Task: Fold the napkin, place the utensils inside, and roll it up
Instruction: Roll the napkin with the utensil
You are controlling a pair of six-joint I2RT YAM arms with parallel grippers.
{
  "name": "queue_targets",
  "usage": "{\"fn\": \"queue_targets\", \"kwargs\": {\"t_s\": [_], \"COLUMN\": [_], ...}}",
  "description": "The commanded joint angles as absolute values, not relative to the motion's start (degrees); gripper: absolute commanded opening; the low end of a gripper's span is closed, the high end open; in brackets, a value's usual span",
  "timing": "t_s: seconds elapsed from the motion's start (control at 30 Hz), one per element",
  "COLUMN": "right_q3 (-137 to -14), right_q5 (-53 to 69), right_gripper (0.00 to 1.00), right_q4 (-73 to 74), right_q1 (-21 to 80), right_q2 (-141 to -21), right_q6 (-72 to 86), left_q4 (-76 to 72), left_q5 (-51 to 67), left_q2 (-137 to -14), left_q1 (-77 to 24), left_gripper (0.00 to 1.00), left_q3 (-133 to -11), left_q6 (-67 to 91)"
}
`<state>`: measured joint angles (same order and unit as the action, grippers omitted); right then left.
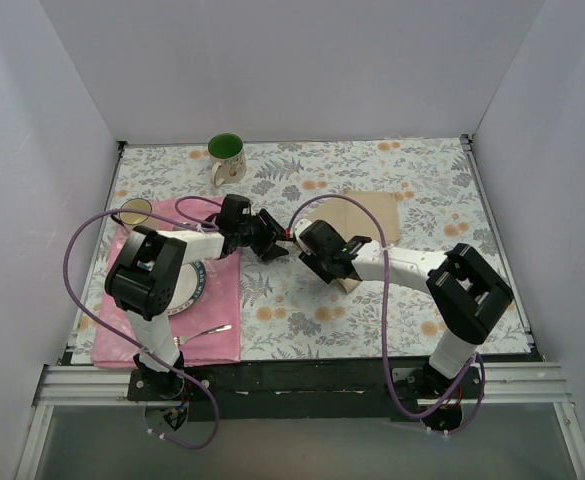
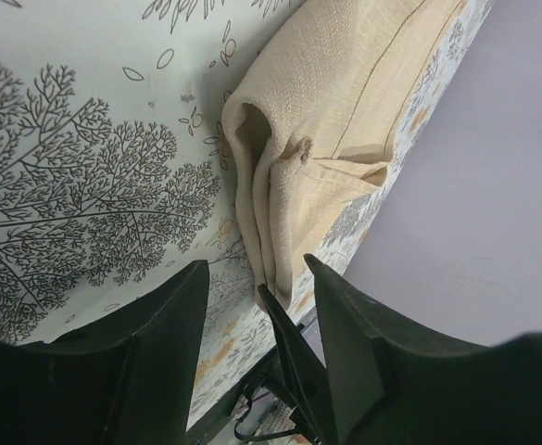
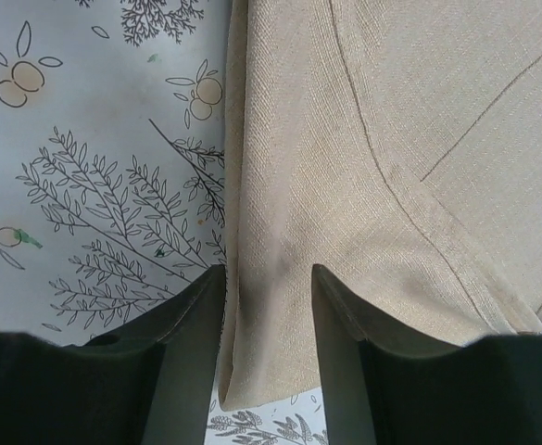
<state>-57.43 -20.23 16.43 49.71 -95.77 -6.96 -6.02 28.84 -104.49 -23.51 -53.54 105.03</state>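
The tan napkin (image 1: 372, 212) lies partly folded on the floral tablecloth at centre right, with creased layers showing in the left wrist view (image 2: 326, 139) and the right wrist view (image 3: 391, 185). My right gripper (image 1: 320, 250) is open low over its left edge, and its fingers straddle the folded edge and corner (image 3: 268, 278). My left gripper (image 1: 277, 243) is open just left of the napkin, facing the bunched edge (image 2: 257, 278). One of the right gripper's fingers shows between its jaws. A silver fork (image 1: 204, 329) lies on the pink placemat at the near left.
A white plate (image 1: 190, 290) sits on the pink placemat (image 1: 222, 300), partly under the left arm. A green-lined mug (image 1: 227, 155) stands at the back left. A small round dish (image 1: 137, 211) is at the far left. White walls enclose the table.
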Motion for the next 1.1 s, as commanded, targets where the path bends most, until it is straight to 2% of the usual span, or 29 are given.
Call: {"fn": "queue_targets", "kwargs": {"t_s": [0.0, 0.17, 0.27, 0.37, 0.5, 0.63, 1.07], "right_q3": [-59.24, -57.75, -57.31, -56.95, -58.62, -60.29, -62.40], "right_q5": [-21.62, -21.71, -24.78, -25.93, -23.74, -20.49, 2.80], "right_gripper": [0.48, 0.49, 0.45, 0.25, 0.09, 0.01, 0.01], "right_q4": [13.54, 12.13, 11.78, 10.99, 12.48, 14.32, 16.70], "right_q1": [50.27, 50.63, 50.80, 50.71, 50.63, 50.54, 40.61], "right_q2": [-98.08, -98.96, -99.75, -100.28, -100.90, -100.37, -99.58], "right_q6": [-7.82, -7.29, -7.56, -8.43, -8.79, -8.70, -7.29], "left_q4": [-3.96, -4.57, -4.66, -4.75, -5.27, -7.20, -12.65], "left_q5": [27.25, 26.46, 26.98, 26.46, 26.37, 26.98, 31.38], "left_q2": [-103.63, -103.18, -103.71, -103.27, -102.92, -102.39, -102.13], "left_q1": [-23.99, -23.99, -23.99, -24.08, -23.91, -23.99, -25.40], "left_gripper": [0.47, 0.47, 0.46, 0.46, 0.48, 0.53, 0.54], "left_q3": [-54.41, -53.79, -53.79, -53.44, -52.74, -51.68, -48.25], "left_q6": [106.26, 107.05, 107.40, 107.40, 105.91, 103.63, 103.27]}}
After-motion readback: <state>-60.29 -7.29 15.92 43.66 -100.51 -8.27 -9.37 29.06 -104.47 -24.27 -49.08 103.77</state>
